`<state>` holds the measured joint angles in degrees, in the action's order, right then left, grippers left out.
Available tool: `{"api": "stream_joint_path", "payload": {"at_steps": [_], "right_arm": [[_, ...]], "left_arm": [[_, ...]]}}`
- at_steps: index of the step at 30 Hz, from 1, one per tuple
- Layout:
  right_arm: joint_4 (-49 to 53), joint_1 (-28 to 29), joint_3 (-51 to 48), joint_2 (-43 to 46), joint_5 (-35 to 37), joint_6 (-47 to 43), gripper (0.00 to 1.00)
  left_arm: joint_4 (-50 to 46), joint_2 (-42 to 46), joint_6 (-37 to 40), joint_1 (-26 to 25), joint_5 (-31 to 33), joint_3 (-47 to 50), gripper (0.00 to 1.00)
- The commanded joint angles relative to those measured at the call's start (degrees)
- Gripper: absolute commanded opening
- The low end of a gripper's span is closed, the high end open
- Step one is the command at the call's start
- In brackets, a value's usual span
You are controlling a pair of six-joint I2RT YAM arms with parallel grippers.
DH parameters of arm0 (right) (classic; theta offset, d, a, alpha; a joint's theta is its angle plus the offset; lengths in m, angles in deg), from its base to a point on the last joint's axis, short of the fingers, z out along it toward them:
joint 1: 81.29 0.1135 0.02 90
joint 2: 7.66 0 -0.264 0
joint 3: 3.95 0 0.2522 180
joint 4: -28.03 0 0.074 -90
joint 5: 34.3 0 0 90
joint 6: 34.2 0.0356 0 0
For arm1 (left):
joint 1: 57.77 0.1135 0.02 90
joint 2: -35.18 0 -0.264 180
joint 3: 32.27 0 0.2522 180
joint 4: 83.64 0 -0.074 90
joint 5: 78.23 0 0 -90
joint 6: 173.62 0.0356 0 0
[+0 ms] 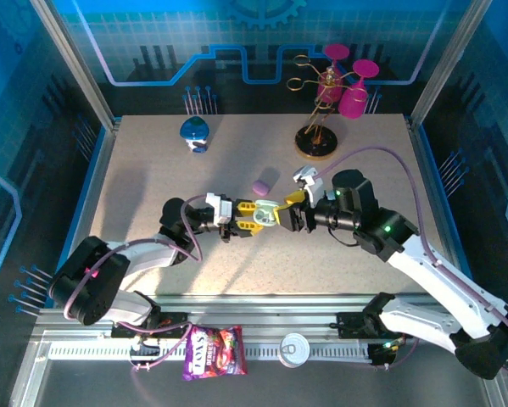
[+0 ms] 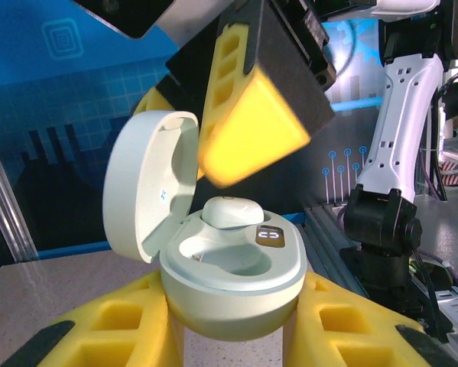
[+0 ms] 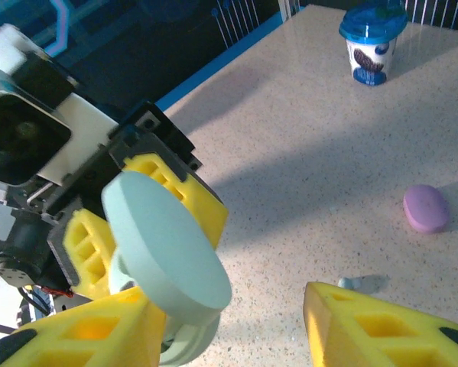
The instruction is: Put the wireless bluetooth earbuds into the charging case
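Pale green plastic forms the charging case (image 2: 232, 287), which the left gripper (image 2: 236, 329) grasps from both sides between its yellow fingers (image 2: 99, 325). We see the case held over the middle of the speckled table (image 1: 143, 195). Its lid (image 2: 141, 183) is swung open and stands upright on the left side in the left wrist view. One whitish earbud (image 2: 230, 212) sits in the rear socket of the case, and a hollow socket (image 2: 225, 256) lies just in front of it. A yellow finger (image 2: 248, 115) of the right gripper (image 1: 289, 212) hangs just above the seated earbud.

From the right wrist we see that gripper released, its two fingers (image 3: 381, 329) standing well apart. The rounded back of the lid lies close to the finger at the lower left of that view. A small pale blue earbud (image 3: 358, 283) lies on the table just beyond the other finger. A closed lilac case (image 3: 426, 208) rests on the table a little farther off, apart from the earbud. A blue cup (image 3: 372, 38) stands upright near the far edge.

In the top view, a wire rack (image 1: 317, 127) carrying pink glasses (image 1: 351, 97) stands at the far right of the table. A snack bag (image 1: 214, 352) and a tin can (image 1: 294, 349) lie on the metal rail between the arm bases.
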<state>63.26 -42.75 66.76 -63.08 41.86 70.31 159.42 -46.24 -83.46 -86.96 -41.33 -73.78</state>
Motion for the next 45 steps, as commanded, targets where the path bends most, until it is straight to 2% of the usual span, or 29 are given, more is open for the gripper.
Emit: {"api": "stream_joint_path", "payload": {"at_steps": [1,7,20,31,38,45], "right_arm": [[-4.63,0.1,-1.2,3.64,-1.02,-0.53,0.51],[-7.61,0.08,-2.3,5.76,0.0,0.35,0.51],[-3.29,1.76,-1.66,1.32,4.08,-2.17,0.51],[0.01,1.83,-2.8,2.23,9.1,-3.98,0.52],[-2.75,1.85,-3.04,4.06,5.14,-2.75,0.52],[-11.0,0.39,-9.58,10.0,2.29,-0.6,0.53]], "left_arm": [[3.43,-1.25,0.83,0.14,-2.53,-2.65,0.28],[3.29,-1.36,3.09,0.27,-2.28,-3.01,0.28],[3.47,-1.08,2.41,0.37,-2.71,-4.13,0.28],[3.43,-0.23,1.86,0.37,-2.82,-4.15,0.28],[3.43,-0.05,2.57,0.37,-2.41,-3.42,0.28],[3.43,-0.53,4.5,1.07,-1.68,-2.4,0.28]]}}
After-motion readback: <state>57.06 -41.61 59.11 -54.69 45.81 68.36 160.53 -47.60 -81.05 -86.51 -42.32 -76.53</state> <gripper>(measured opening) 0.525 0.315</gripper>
